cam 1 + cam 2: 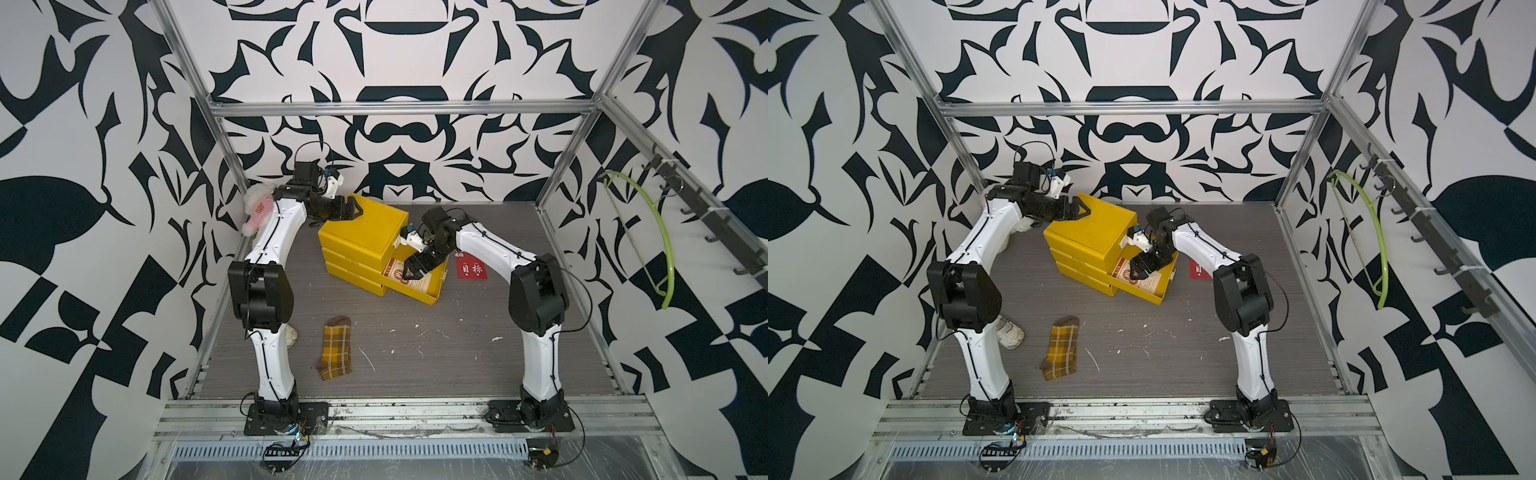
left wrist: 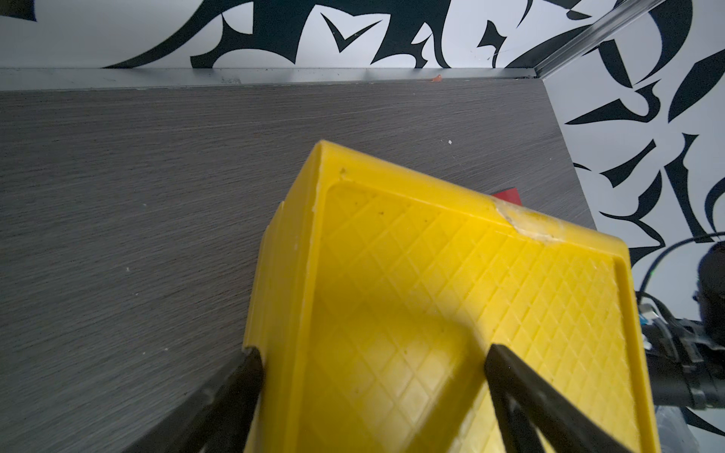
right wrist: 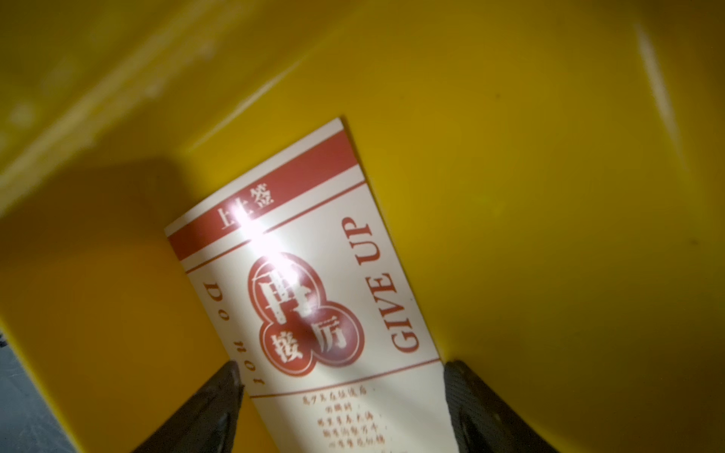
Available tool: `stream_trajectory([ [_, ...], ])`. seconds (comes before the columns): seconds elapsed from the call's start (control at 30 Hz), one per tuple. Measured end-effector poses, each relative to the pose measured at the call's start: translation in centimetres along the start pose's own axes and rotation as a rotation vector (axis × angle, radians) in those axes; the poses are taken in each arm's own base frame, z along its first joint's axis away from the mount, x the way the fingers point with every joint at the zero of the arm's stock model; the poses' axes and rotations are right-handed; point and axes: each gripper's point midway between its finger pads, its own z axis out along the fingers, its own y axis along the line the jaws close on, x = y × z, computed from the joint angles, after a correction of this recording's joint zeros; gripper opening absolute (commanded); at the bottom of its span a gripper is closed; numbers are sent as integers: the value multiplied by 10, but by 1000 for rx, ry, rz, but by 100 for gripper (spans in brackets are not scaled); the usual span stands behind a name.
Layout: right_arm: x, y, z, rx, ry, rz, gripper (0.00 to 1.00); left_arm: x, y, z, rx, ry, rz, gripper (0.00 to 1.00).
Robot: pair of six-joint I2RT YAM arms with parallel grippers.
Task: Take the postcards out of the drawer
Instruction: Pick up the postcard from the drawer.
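Observation:
A yellow drawer cabinet stands mid-table, its middle drawer pulled out toward the right. One cream postcard with a red band and round emblem lies flat on the drawer floor. My right gripper reaches down into the drawer and stands open, one finger on each side of that card. A red postcard with white characters lies on the table just right of the drawer. My left gripper is open and straddles the cabinet's top back-left edge.
A yellow-brown plaid sock lies on the table in front of the cabinet. A pink and white plush toy sits behind the left arm, and a white shoe lies by that arm's lower link. A green hanger hangs on the right wall.

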Motion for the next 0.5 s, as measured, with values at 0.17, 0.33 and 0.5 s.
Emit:
stream_trajectory([
  [0.17, 1, 11, 0, -63, 1, 9, 83, -1, 0, 1, -1, -5, 3, 93],
  [0.33, 4, 22, 0, -121, 10, 29, 83, -1, 0, 1, 0, -5, 4, 93],
  [0.5, 10, 30, 8, -135, 14, 43, 82, -3, 1, 2, 0, -8, 5, 93],
])
